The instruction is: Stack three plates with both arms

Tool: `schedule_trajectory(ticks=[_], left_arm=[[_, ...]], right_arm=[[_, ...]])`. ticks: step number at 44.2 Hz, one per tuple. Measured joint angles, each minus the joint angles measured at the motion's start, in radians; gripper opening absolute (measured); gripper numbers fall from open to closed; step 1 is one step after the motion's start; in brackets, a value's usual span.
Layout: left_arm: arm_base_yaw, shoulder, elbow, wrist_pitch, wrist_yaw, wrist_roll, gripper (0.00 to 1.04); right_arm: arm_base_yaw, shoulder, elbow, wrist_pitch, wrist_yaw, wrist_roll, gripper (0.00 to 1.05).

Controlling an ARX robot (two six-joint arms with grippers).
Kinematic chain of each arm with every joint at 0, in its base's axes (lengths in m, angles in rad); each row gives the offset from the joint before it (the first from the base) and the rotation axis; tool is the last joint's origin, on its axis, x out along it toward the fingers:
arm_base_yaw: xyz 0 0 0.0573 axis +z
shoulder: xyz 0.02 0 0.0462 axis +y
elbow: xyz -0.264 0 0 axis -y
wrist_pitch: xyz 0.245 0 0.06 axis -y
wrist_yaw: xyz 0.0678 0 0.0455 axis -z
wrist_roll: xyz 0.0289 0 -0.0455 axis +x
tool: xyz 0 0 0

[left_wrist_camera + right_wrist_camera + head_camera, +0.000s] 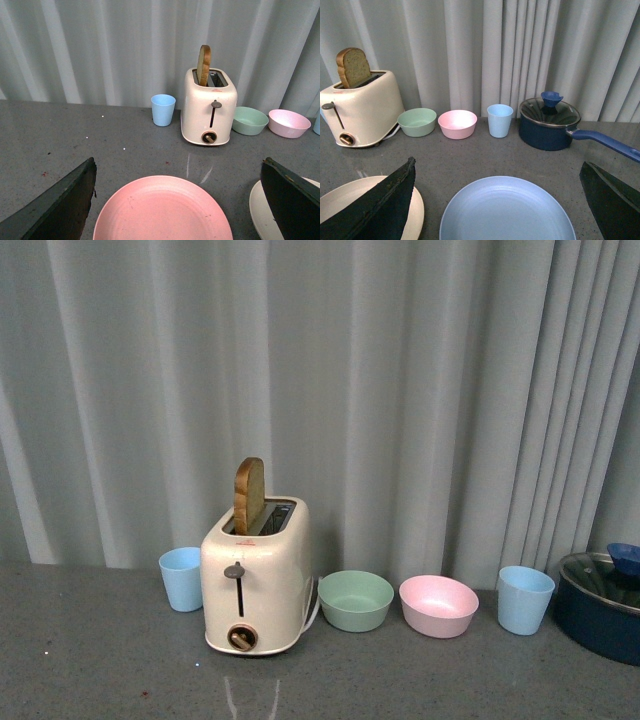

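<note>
No plate and no arm shows in the front view. In the left wrist view a pink plate (162, 210) lies flat on the grey table, between the wide-apart fingers of my open left gripper (177, 202). A cream plate (260, 212) lies beside it, partly behind one finger. In the right wrist view a light blue plate (505, 210) lies flat between the spread fingers of my open right gripper (497, 202). The same cream plate (350, 200) lies to one side, partly covered by a finger. Nothing is held.
A cream toaster (256, 580) with a bread slice stands at the back. Beside it are a blue cup (181, 578), a green bowl (356, 600), a pink bowl (438, 605), another blue cup (524, 599) and a dark blue lidded saucepan (598, 605), its handle (605, 141) pointing outward.
</note>
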Motion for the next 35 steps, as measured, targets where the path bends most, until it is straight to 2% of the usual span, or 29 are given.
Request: schedule_trajectory(ticks=[35], left_arm=[[0.000, 0.000, 0.000, 0.000, 0.000, 0.000, 0.98]], right_arm=[[0.000, 0.000, 0.000, 0.000, 0.000, 0.000, 0.97]])
